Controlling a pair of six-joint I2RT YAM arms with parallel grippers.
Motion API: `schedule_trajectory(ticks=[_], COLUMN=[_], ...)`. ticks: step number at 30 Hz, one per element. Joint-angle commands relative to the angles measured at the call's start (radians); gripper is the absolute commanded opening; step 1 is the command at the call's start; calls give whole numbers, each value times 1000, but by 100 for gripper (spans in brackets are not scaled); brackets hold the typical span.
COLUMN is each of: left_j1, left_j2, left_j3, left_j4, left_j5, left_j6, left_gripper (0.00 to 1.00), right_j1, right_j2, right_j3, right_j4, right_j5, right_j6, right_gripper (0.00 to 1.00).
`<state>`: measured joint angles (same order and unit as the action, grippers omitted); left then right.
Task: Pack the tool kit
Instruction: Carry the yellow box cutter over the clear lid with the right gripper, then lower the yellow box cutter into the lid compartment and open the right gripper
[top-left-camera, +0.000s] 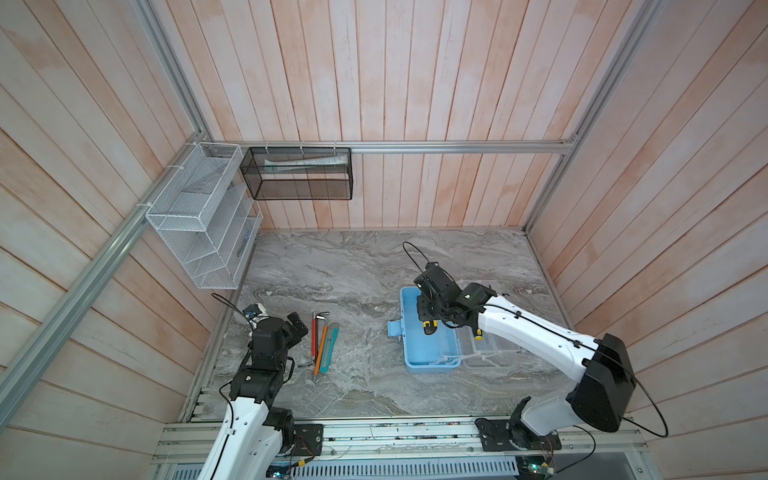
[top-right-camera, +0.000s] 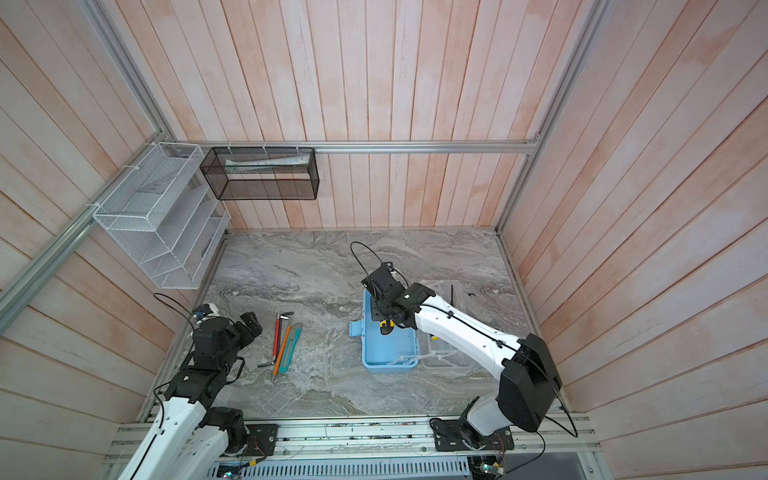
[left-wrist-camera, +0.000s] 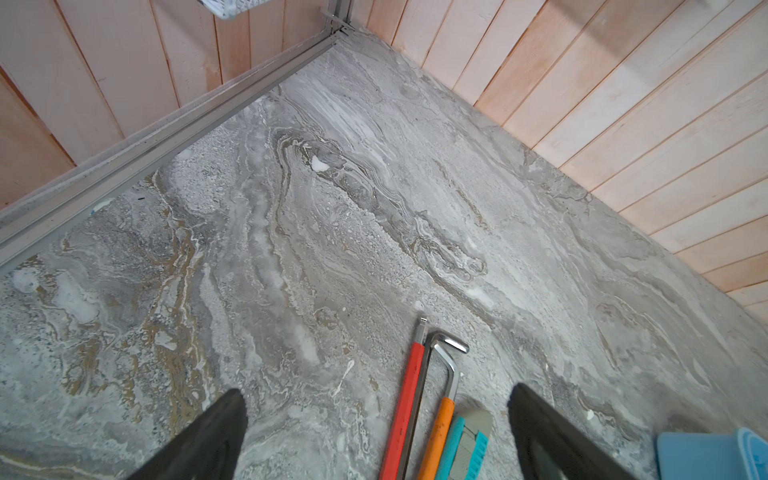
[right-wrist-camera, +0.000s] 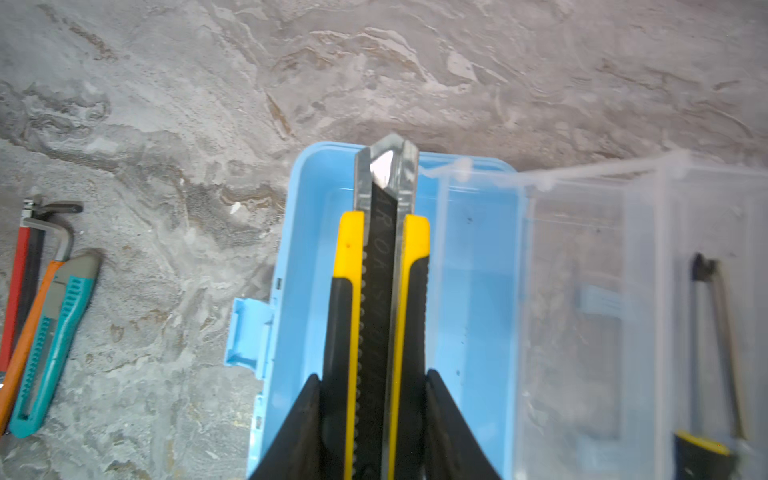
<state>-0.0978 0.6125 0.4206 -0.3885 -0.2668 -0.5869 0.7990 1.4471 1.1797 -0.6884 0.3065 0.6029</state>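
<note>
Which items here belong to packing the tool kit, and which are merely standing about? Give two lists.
Job in hand: light-blue case base, clear lid, yellow-black cutter held in the right gripper, teal cutter, red, orange and black hex keys, screwdriver.

Standing about: white wire rack, black mesh basket.

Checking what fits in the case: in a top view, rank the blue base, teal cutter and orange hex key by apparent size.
1. blue base
2. teal cutter
3. orange hex key, about as long as the cutter but clearly thinner

All sit at similar depth, so the order holds.
</note>
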Motion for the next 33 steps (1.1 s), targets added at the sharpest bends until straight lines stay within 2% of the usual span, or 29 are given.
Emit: schedule_trajectory(ticks=[1, 5, 13, 25, 30, 33], left_j1=[4, 6, 6, 5, 4, 6], left_j2=[1, 4, 10, 16, 17, 14], left_j3=[9, 9, 12, 11, 12, 11], left_j4=[5, 5, 8, 14, 11, 9], left_j5=[-12, -10, -7, 2, -1, -2], left_j6=[5, 7, 7, 13, 11, 10], left_gripper=[100, 100, 100, 100, 100, 100], right_j1=[-45, -116, -123, -123, -100, -42], right_j2=[-87, -143, -102, -28, -30, -13], right_j3=[-73, -161, -202, -154, -75, -14], right_j4=[-13, 17, 76, 32, -11, 12], right_j5=[45, -4, -70, -43, 0, 9], right_j6=[17, -1, -27, -46, -50, -26], right_gripper=[10, 10, 12, 45, 48, 48])
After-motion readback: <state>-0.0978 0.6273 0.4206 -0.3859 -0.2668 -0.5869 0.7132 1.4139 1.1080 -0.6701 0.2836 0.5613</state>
